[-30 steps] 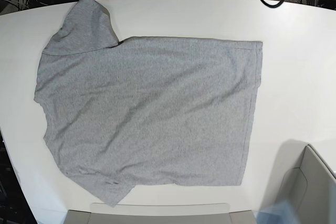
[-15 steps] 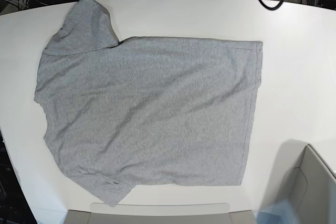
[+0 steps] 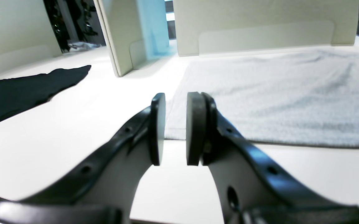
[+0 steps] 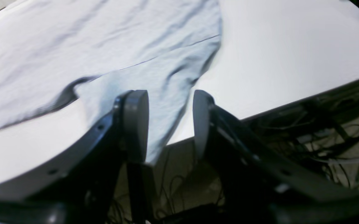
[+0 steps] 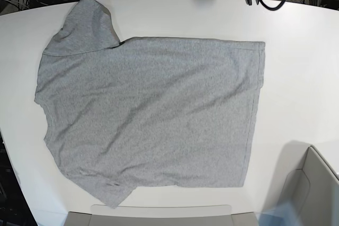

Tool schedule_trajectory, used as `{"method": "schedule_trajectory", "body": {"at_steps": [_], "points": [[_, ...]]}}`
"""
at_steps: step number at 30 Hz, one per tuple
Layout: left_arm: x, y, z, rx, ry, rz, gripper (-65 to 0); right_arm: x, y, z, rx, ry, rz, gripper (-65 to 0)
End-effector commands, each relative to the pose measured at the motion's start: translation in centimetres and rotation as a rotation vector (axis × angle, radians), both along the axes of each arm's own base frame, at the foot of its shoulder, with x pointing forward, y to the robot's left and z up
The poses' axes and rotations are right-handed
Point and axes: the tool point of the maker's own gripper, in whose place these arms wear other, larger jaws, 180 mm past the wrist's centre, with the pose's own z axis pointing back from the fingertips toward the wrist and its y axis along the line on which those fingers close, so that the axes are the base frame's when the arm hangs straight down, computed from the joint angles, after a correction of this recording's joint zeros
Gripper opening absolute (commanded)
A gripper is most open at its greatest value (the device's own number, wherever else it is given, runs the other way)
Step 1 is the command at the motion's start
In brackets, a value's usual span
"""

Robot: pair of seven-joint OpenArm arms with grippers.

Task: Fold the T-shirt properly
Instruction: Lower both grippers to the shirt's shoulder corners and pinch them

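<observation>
In the base view the T-shirt lies spread flat on the white counter, filling the left and centre of the frame, one sleeve pointing to the upper left corner and the straight hem running down the right of centre; no lettering shows, so the print probably faces down, which suits a fold that ends with it outside. No fold appears to be made yet. In the right wrist view, the right gripper hangs at lower centre with its jaws spread and nothing between them, just off the counter edge in front of a sleeve, seemingly lined up to take it. In the left wrist view, the left gripper sits at lower centre, jaws parted by a narrow gap and empty, aimed at the near hem corner, likely its grasp point.
</observation>
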Motion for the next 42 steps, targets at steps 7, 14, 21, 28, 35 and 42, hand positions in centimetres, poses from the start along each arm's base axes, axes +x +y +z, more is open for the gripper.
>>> {"method": "schedule_trajectory", "body": {"at_steps": [7, 14, 21, 28, 35, 42], "points": [[1.7, -2.5, 0.6, 0.022, 0.024, -0.076, -51.4, 2.0, -2.1, -1.4, 0.135, 0.091, 0.012, -41.7], [2.1, -4.0, 0.6, 0.038, 0.026, -0.109, -51.4, 4.6, -1.0, -2.7, 0.388, 0.057, 0.039, -41.9], [2.6, -3.6, 0.4, 0.045, 0.057, -0.099, -51.4, 4.5, -2.8, -5.6, 0.401, 0.115, -0.045, -41.9], [4.2, -3.3, 0.7, 0.05, 0.056, -0.092, -51.4, 5.1, -2.3, -7.4, 0.434, 0.193, -0.022, -41.9], [4.6, -3.3, 1.0, 0.048, 0.041, -0.09, -51.4, 5.8, 0.2, -9.3, 0.502, 0.319, 0.056, -41.9], [5.1, -2.9, 0.3, 0.026, 0.102, -0.065, -49.2, 6.0, 2.9, -9.0, 0.558, 0.305, 0.138, -41.9]]}}
